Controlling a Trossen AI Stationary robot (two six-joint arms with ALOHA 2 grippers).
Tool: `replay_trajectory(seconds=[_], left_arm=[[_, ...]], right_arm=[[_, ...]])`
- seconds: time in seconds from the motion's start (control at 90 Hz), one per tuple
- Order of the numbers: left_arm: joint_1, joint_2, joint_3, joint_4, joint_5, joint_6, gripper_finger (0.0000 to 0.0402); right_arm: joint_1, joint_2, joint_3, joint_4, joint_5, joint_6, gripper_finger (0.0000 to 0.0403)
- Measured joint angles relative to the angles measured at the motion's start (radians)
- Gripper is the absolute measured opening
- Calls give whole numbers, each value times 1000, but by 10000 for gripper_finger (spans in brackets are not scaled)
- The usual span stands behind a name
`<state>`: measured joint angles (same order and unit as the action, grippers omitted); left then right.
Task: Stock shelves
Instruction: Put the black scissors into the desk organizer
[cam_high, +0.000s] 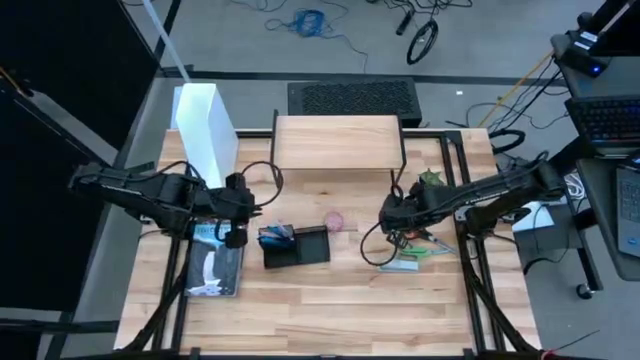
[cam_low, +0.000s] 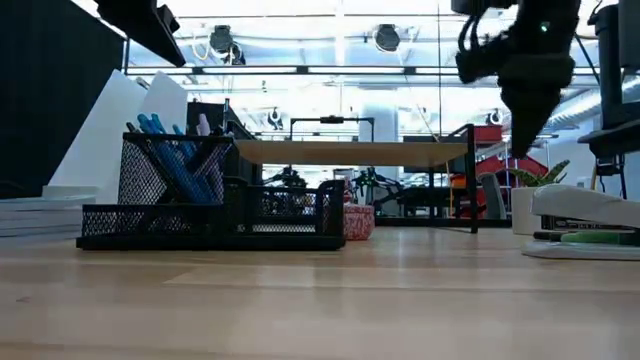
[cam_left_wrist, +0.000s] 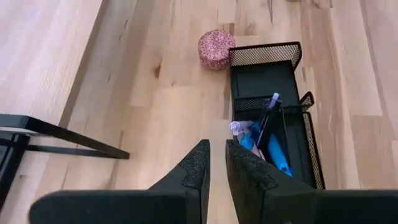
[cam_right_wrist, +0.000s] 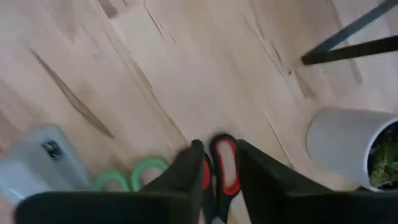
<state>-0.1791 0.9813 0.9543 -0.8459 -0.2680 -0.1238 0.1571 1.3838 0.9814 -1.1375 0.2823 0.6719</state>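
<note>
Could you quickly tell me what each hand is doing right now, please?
Left hand: shut, holding nothing, above the pen tray.
Right hand: open above the red scissors handle.

Your high view looks straight down on the whole tabletop (cam_high: 330, 300). Your low view sits at its surface, close behind the black mesh organizer (cam_low: 215, 205), facing the room. The left wrist view looks down steeply on that same organizer (cam_left_wrist: 273, 124); the right wrist view hangs close over red-handled scissors (cam_right_wrist: 225, 163) and a white pot (cam_right_wrist: 348, 146).
</note>
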Motion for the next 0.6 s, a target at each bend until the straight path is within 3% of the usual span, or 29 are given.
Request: replay_trajectory(seconds=[0.233, 0.6], left_arm=[[0, 0, 0, -1, 1, 1, 38], [0, 0, 0, -1, 1, 9, 38]], right_arm=[[-42, 0, -156, 38, -87, 1, 164], [-47, -1, -312, 257, -146, -89, 144]])
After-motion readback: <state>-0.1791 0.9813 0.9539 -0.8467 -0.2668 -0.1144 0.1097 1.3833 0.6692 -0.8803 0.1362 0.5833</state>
